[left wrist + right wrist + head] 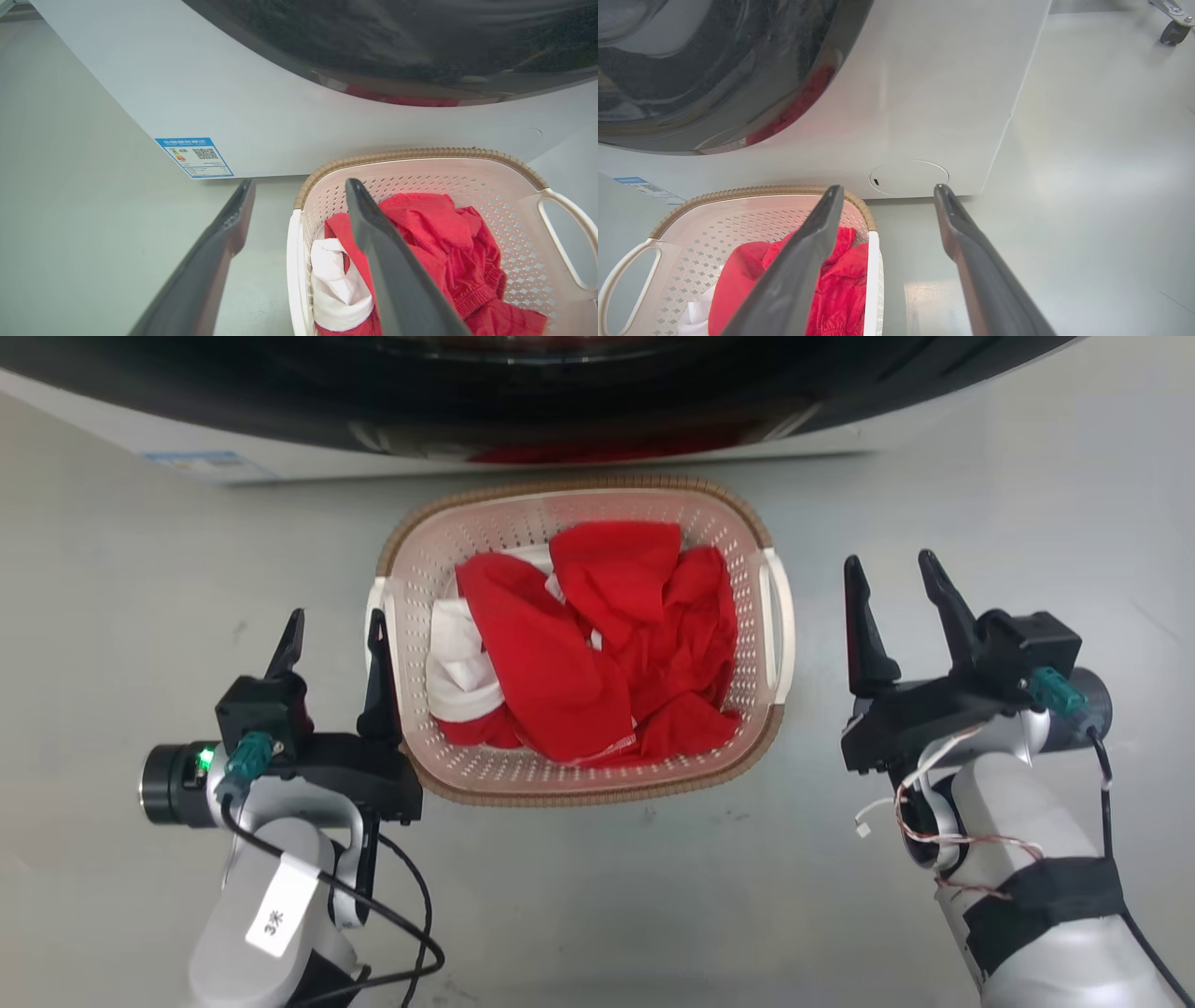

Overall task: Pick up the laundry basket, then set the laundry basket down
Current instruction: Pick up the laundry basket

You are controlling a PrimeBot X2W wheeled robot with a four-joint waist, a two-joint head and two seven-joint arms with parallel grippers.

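The laundry basket, cream with perforated walls, a brown rim and white side handles, sits on the grey floor in front of the washer. It holds red and white clothes. My left gripper is open at the basket's left handle; in the left wrist view the basket's left rim lies between the open left gripper's two fingers. My right gripper is open, a little to the right of the right handle, touching nothing. In the right wrist view the right gripper stands just past the basket rim.
The washer, white with a dark round door, stands right behind the basket, with a blue label low on its front. Bare grey floor spreads on both sides. A caster wheel shows far off.
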